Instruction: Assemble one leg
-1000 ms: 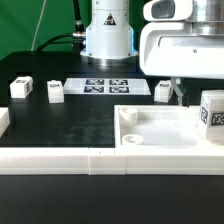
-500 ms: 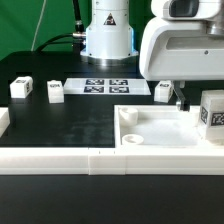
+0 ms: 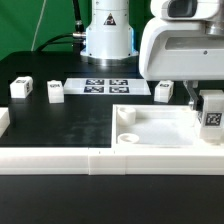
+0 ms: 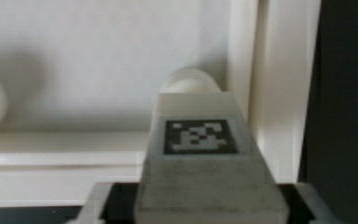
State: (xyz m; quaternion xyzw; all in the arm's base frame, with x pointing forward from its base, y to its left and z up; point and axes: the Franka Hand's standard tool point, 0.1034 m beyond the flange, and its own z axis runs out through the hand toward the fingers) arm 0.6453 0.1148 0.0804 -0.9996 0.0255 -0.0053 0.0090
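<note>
**Exterior view.** The tool (image 3: pixel 206 101) is gripping the leg (image 3: pixel 211 113), with its fingers closed on the block's sides. It is holding the leg upright over the near corner of the panel (image 3: pixel 150 131) at the exterior view's right. The leg is showing a square black-and-white tag toward the camera, made of coded blocks rather than letters. I cannot tell whether the leg's foot is touching the panel. Three spare legs (image 3: pixel 18 88) (image 3: pixel 54 92) (image 3: pixel 163 91) are lying on the black desk (image 3: pixel 60 125), each facing a small tag upward. The marker board (image 3: pixel 105 86) is lying flat among them, carrying several tags of the same kind.

**Wrist view.** The leg (image 4: pixel 202 165) is filling the middle of the picture, its tag (image 4: pixel 201 137) sharp but still only a pattern. The tool (image 4: pixel 202 205) is clamping it from both sides. Just past the leg's end, a round socket (image 4: pixel 194 80) of the panel (image 4: pixel 87 60) is sitting beside the raised rim.
</note>
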